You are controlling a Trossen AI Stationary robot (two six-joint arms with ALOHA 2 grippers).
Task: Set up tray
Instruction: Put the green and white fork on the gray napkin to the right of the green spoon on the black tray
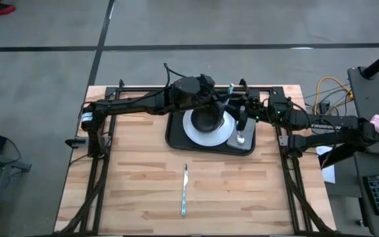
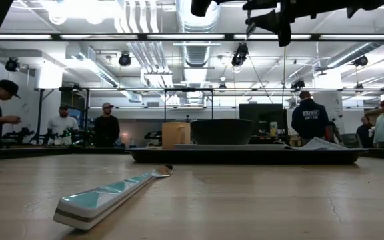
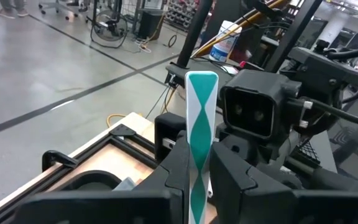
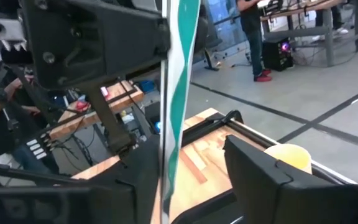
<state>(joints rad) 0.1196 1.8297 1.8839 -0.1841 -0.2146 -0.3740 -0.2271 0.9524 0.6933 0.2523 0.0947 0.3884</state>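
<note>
The black tray (image 1: 176, 139) lies at the table's far middle. It bears a white plate (image 1: 191, 131) with a black bowl (image 1: 206, 120) on it, and a spoon (image 1: 241, 137) to the right of the plate. My left gripper (image 3: 197, 180) is above the tray's far edge (image 1: 224, 99), shut on a utensil with a teal-and-white handle (image 3: 201, 112). My right gripper (image 4: 194, 149) faces it (image 1: 239, 106), open. Its fingers stand on either side of that handle (image 4: 174, 118), which runs close beside one finger (image 4: 143, 168). I cannot tell whether they touch. My left gripper pinches the teal-and-white handle (image 3: 197, 163) between its two fingers, which lie across it. The handle's free end (image 3: 201, 78) sticks up above the fingertips. The utensil is lifted clear, above the tray. Its other end is hidden behind the gripper.
A second utensil with a teal-and-white handle (image 1: 184, 191) lies on the bare wood near the table's front middle, and shows in the low view (image 2: 112, 193). Black frame rails (image 1: 97, 164) run along the table's left and right sides. People stand in the room beyond the table.
</note>
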